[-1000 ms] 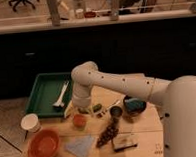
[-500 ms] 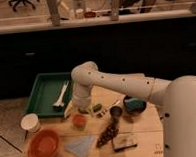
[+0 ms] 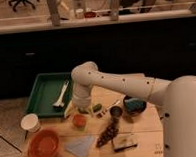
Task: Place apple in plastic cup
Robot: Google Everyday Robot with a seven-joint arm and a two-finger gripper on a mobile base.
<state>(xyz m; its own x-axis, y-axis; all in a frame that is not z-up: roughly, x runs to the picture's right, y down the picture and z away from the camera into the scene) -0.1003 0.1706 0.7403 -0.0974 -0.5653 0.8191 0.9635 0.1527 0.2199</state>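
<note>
The apple (image 3: 79, 119) is a small red-orange round shape on the wooden table, just below my gripper (image 3: 82, 109). It seems to rest at the mouth of the small translucent plastic cup (image 3: 80, 126), whose wall barely shows under it. The gripper hangs from the white arm, which bends at an elbow (image 3: 86, 73) and points down at the table's left middle. It is right above the apple, and I cannot tell whether it touches the apple.
A green tray (image 3: 42, 96) holding a white utensil (image 3: 61, 95) lies behind left. A white cup (image 3: 30, 122) and an orange bowl (image 3: 43, 145) stand at the left. A dark metallic cup (image 3: 116, 112), a dark bowl (image 3: 134, 105), grapes (image 3: 107, 135) and a blue cloth (image 3: 81, 145) lie to the right and front.
</note>
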